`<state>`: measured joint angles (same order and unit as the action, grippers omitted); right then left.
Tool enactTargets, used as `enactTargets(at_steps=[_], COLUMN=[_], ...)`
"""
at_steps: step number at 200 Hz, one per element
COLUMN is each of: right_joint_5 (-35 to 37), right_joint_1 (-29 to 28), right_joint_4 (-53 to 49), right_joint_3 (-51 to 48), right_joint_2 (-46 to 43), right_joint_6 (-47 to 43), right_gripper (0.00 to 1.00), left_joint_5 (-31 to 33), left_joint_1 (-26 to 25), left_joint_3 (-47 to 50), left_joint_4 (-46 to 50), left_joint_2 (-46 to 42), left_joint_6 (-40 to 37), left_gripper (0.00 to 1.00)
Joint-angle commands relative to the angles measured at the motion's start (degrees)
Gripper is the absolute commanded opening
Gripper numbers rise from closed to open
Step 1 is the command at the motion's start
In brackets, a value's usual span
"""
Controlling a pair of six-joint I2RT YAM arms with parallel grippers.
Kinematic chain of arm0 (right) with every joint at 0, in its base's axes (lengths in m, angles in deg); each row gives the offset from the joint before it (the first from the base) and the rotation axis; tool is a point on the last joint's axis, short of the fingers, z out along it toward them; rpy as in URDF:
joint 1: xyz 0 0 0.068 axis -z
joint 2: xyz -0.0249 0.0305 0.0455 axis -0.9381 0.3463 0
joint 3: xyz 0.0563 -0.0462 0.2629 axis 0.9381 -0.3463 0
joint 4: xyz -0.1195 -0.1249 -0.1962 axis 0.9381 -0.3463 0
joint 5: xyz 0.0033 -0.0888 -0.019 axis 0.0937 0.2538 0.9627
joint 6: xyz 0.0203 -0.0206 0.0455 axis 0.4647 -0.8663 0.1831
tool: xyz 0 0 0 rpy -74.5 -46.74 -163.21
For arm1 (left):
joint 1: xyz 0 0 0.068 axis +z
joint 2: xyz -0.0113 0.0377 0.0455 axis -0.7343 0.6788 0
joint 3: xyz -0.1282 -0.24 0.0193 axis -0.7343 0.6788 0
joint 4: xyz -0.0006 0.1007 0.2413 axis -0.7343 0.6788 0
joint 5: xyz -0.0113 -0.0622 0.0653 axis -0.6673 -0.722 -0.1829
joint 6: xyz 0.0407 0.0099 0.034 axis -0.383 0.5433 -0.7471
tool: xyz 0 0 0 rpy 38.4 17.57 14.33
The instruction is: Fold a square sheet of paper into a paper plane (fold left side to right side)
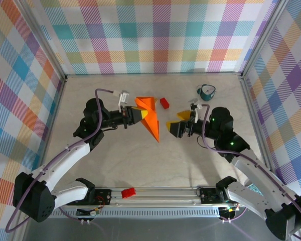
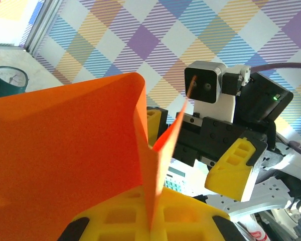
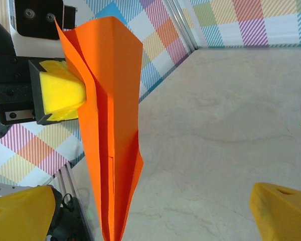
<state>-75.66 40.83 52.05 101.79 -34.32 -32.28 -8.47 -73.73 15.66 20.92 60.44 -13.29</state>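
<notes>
The paper plane (image 1: 150, 119) is a narrow, pointed dart of bright orange paper with a centre crease, held above the table's middle. My left gripper (image 1: 139, 115) is shut on its folded edge. In the left wrist view the paper plane (image 2: 65, 150) rises from between that gripper's (image 2: 153, 213) closed yellow fingers. My right gripper (image 1: 176, 120) stands open just right of the dart, apart from it. In the right wrist view the paper plane (image 3: 110, 125) hangs point-down between that gripper's (image 3: 153, 213) wide-spread yellow fingers (image 3: 283, 211), touching neither.
A small red block (image 1: 164, 103) lies behind the dart on the marble table (image 1: 140, 160). A teal round object (image 1: 206, 92) sits at the back right. Another red block (image 1: 128, 192) rests on the front rail. Checked walls enclose three sides.
</notes>
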Motion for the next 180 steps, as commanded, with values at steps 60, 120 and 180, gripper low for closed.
enactTargets(at_steps=[60, 120, 180], right_joint_5=[-20.9, -26.3, -26.5], right_joint_1=[0.8, -0.6, -2.4], right_joint_4=[10.3, 19.8, 22.6], right_joint_3=[2.7, 3.5, 5.5], right_joint_2=[10.0, 15.9, 19.2], right_joint_6=[5.2, 10.0, 10.2], right_gripper=[0.99, 0.91, 0.69], left_joint_5=[-6.4, -6.6, -6.6], left_joint_1=[-0.3, -0.4, -0.4], left_joint_3=[-2.1, -2.3, -2.4], left_joint_4=[-5.0, -7.1, -9.2], left_joint_2=[1.6, 2.7, 3.7], left_joint_6=[-1.8, 0.0, 2.0], left_gripper=[0.00, 0.00, 0.00])
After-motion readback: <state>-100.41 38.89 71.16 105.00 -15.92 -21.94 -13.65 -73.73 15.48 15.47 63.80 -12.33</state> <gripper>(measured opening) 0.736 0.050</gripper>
